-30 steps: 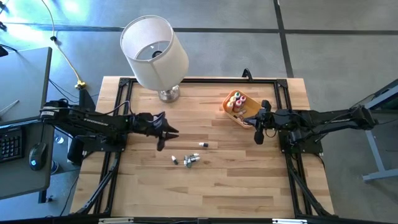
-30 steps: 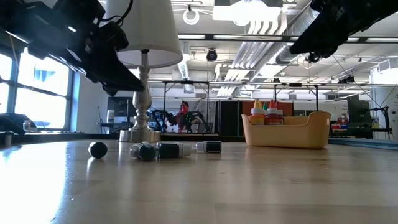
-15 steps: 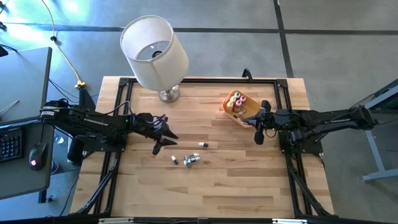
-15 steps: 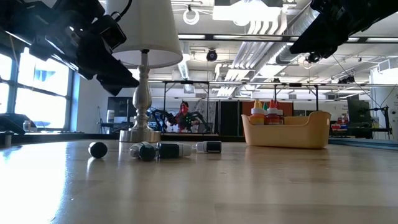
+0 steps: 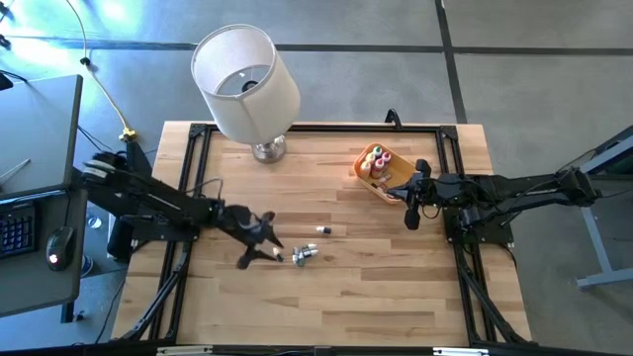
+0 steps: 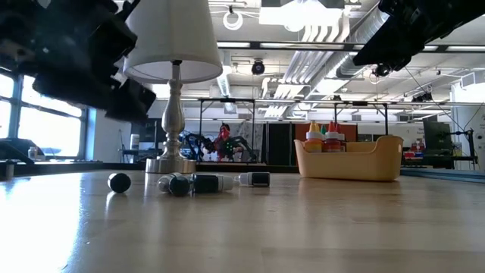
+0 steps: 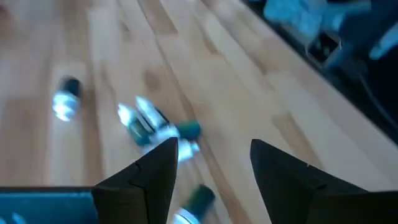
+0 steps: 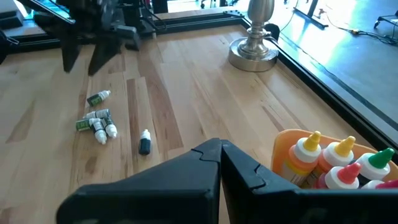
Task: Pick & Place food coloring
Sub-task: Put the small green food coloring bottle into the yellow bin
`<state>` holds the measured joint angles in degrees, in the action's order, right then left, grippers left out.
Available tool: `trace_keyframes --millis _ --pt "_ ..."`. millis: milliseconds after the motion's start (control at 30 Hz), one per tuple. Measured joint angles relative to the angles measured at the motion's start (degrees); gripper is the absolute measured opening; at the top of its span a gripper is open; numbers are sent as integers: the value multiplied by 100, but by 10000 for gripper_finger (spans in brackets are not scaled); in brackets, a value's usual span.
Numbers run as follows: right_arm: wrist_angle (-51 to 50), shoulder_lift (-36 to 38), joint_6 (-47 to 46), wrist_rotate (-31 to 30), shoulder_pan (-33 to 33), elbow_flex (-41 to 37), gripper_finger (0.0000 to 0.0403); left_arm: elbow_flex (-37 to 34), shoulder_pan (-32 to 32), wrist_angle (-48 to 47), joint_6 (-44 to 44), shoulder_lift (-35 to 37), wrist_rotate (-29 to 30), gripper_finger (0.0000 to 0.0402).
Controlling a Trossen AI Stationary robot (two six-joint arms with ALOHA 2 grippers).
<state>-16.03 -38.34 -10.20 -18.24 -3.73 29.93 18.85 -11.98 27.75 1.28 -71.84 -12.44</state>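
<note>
Jaws of left gripper spread, empty, just beside loose food coloring bottles lying flat mid-table, long axes at mixed angles; right gripper pressed shut beside orange bowl, where more bottles stand upright, caps up

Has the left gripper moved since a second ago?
Yes. In the high view the left gripper has swung away from the lamp, toward the loose food coloring bottles, and its fingers now stand open.
</note>
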Motion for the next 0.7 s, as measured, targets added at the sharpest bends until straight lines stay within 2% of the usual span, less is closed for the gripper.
trace_keyframes --millis 200,333,700 --pt "2 1 0 0 0 0 1 0 -316 435 -108 -853 747 200" --pt "1 1 0 -2 0 0 0 0 -302 627 -125 -1174 957 200" --pt "0 1 20 -2 -2 0 0 2 -304 703 48 -1550 696 200"
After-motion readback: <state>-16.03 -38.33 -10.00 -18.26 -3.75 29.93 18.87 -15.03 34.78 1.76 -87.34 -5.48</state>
